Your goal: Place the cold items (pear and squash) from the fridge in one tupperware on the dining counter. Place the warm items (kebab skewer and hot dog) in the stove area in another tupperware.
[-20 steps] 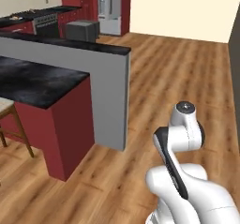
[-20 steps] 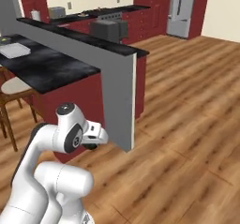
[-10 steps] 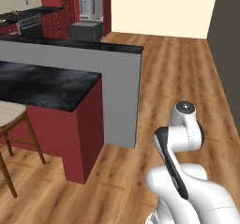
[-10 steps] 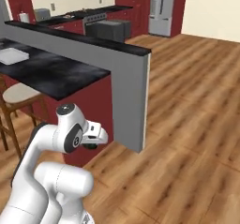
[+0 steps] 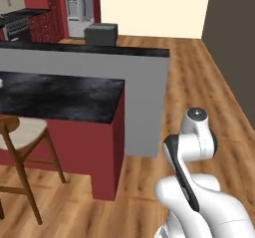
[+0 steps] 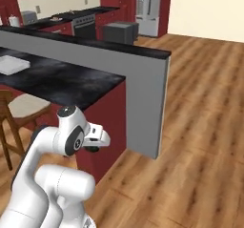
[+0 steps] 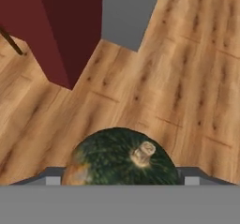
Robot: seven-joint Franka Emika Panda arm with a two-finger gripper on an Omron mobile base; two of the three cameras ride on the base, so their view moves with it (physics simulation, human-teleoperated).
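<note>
Tool (image 7: 120, 183) clamped on one squash (image 7: 119, 157), one dining counter (image 5: 60, 96), one stool (image 5: 22, 142)

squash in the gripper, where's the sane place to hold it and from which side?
Across its round belly, gripper coming from the side away from the stem. The squash sits that way between the jaws now, stub stem pointing outward; the stem is too short to pinch.

Both base views sit behind the arm, facing forward-down, sharing the surface (image 5: 64, 95) end, grey wall (image 6: 147, 108), wood floor (image 6: 200, 141) and far fridge (image 6: 147, 7). Hand view looks down past the claw (image 7: 120, 183), close over the floor.
</note>
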